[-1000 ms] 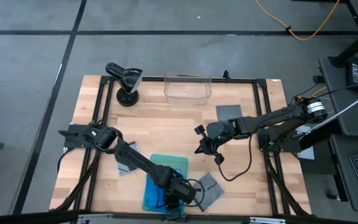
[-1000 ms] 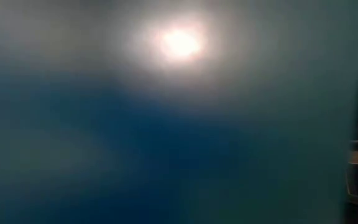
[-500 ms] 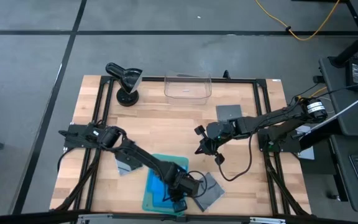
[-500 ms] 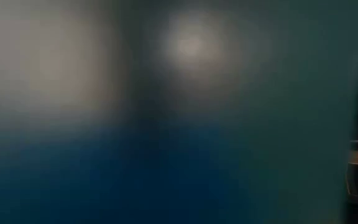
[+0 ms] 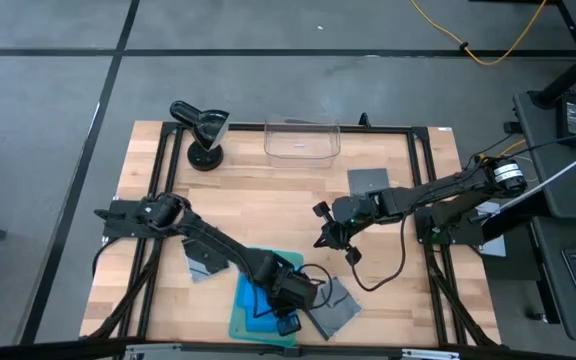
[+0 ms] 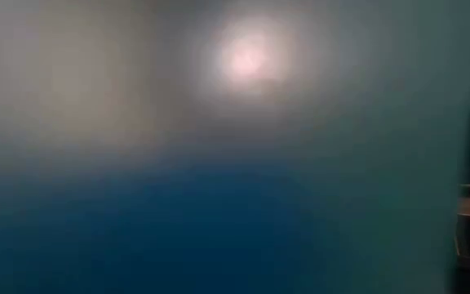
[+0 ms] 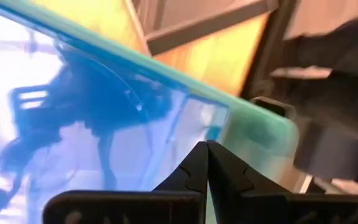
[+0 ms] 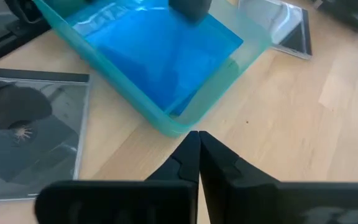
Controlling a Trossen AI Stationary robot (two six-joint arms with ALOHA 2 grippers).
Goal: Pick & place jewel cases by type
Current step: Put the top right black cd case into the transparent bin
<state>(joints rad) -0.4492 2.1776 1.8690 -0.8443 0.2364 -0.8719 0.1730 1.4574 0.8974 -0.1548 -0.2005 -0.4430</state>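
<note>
A pale green tray (image 5: 236,322) near the table's front edge holds bright blue jewel cases (image 5: 256,292). It also shows in the right wrist view (image 8: 166,124), with the blue cases (image 8: 160,56) lying flat inside. My left gripper (image 7: 206,149) is shut and empty over the tray's right part (image 5: 290,298). Grey jewel cases lie flat on the table: one right of the tray (image 5: 333,306), one left of it (image 5: 206,260), one at the back right (image 5: 368,182). My right gripper (image 5: 328,236) is shut and empty above the table's middle.
A clear rectangular bin (image 5: 302,140) stands at the table's far edge, with a black stand (image 5: 204,132) left of it. The low view is mostly blocked by something blue-green close to the lens. Bare wood lies between the bin and the tray.
My left gripper has moved from the tray's near end toward the table's far edge and a little to the right, staying over the tray. My right arm has kept still.
</note>
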